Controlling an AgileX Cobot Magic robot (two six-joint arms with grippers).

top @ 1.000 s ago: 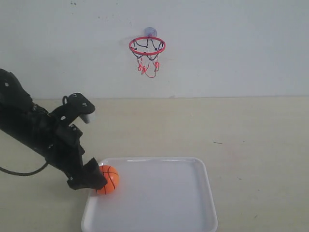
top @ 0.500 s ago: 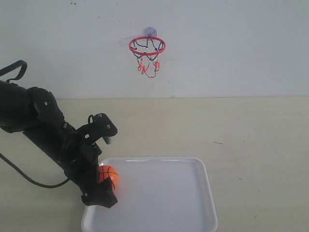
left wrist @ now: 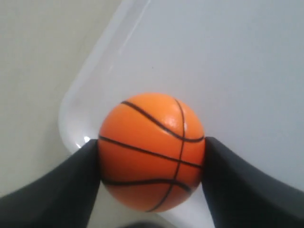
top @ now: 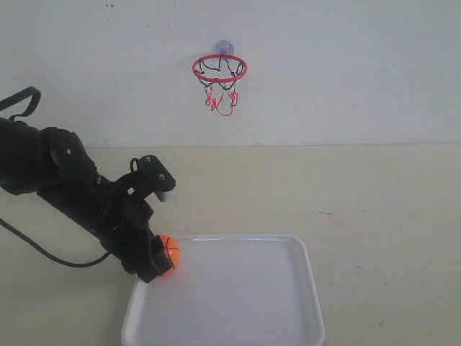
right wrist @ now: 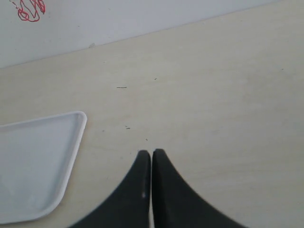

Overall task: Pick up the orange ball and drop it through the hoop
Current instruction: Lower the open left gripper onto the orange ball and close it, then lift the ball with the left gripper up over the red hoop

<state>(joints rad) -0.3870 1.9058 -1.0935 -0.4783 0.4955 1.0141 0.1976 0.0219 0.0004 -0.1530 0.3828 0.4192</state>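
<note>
The orange ball [top: 169, 251] [left wrist: 152, 149] is pinched between the two black fingers of my left gripper [top: 160, 261] [left wrist: 151, 154], at the far left corner of the white tray [top: 238, 339]. Both fingers press against its sides, so the gripper is shut on it. High on the back wall hangs the hoop [top: 220, 69], a red ring with a black-and-red net under a bluish suction cup. My right gripper [right wrist: 151, 153] is shut with nothing in it, over bare table; it does not show in the exterior view. A scrap of the hoop's red net [right wrist: 29, 10] shows in the right wrist view.
The white tray [left wrist: 228, 61] [right wrist: 33, 161] lies at the front middle of the beige table [top: 374, 194]. My left arm [top: 65, 187] reaches in from the left edge with a black cable beneath it. The white wall [top: 346, 72] closes the back.
My left gripper has closed round the ball and drawn it back toward the tray's far left corner. The hoop and tray have not moved.
</note>
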